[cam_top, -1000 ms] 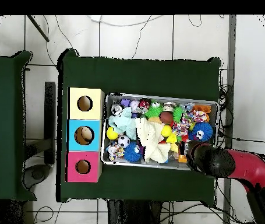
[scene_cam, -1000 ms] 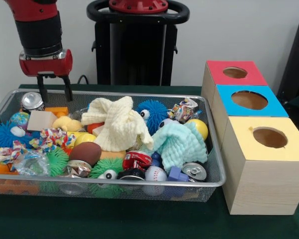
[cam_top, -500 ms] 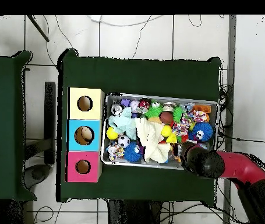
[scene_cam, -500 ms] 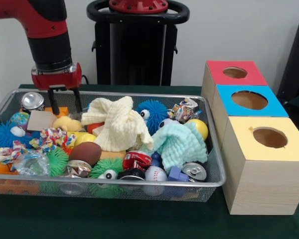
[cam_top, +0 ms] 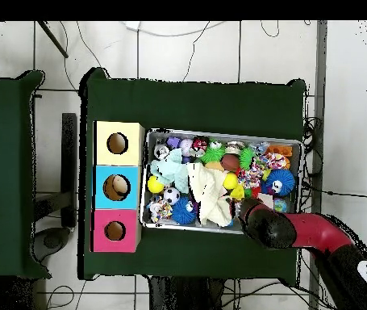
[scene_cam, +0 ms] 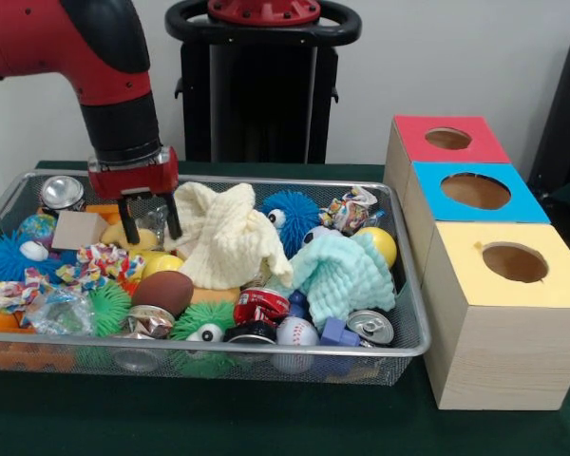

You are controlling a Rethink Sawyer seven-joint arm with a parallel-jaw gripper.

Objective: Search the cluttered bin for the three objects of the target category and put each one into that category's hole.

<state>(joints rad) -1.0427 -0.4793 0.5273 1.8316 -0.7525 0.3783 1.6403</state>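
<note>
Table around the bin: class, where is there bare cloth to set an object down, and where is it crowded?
Bare green cloth runs along the front of the wire bin, and behind it in the overhead view. The bin itself is packed edge to edge. The three boxes stand close beside it, leaving only a narrow gap.

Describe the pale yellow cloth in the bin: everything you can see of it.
The yellow cloth is a soft, waffle-textured rag, crumpled into a loose heap with folded flaps sticking up and out. It lies near the middle of the wire bin, on top of other items. Its right edge meets the mint cloth and the blue spiky ball; a brown football sits below its left side. The open gripper hangs at its left edge.
</note>
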